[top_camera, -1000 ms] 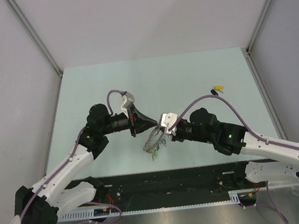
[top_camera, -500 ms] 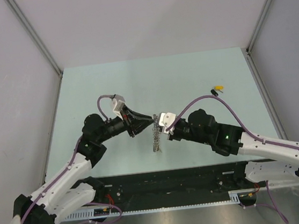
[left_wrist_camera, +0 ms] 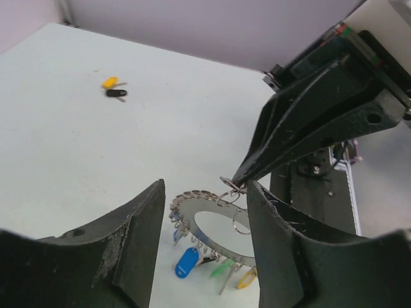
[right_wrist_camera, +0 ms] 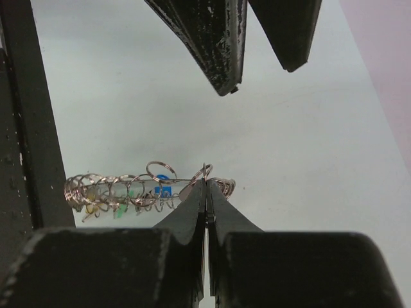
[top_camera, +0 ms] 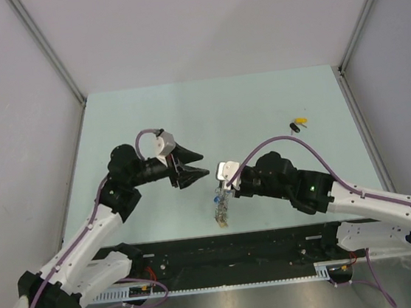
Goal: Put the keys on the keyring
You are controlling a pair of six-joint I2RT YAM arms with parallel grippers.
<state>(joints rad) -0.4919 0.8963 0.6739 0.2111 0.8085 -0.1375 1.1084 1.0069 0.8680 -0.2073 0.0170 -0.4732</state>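
Note:
The keyring point(top_camera: 221, 206), a flat metal ring strung with small split rings and blue, green and yellow tags, hangs edge-on below my right gripper point(top_camera: 221, 188). That gripper is shut on a small split ring at its top edge point(right_wrist_camera: 206, 181). In the left wrist view the keyring point(left_wrist_camera: 185, 205) shows between and beyond my left fingers, with the right fingertips pinching its rim. My left gripper point(top_camera: 201, 164) is open, just left of the keyring and not touching it. The keys, one yellow-tagged point(top_camera: 302, 121) and one black-tagged point(top_camera: 294, 127), lie together at the table's far right point(left_wrist_camera: 110, 82).
The pale green table point(top_camera: 149, 116) is walled on the left, back and right. A black rail point(top_camera: 231, 248) with the arm bases runs along the near edge. A purple cable point(top_camera: 278, 140) arches over the right arm.
My left gripper opened, let go of the keyring and drew back to the left. The keyring now hangs from the right gripper alone, a little nearer the front edge.

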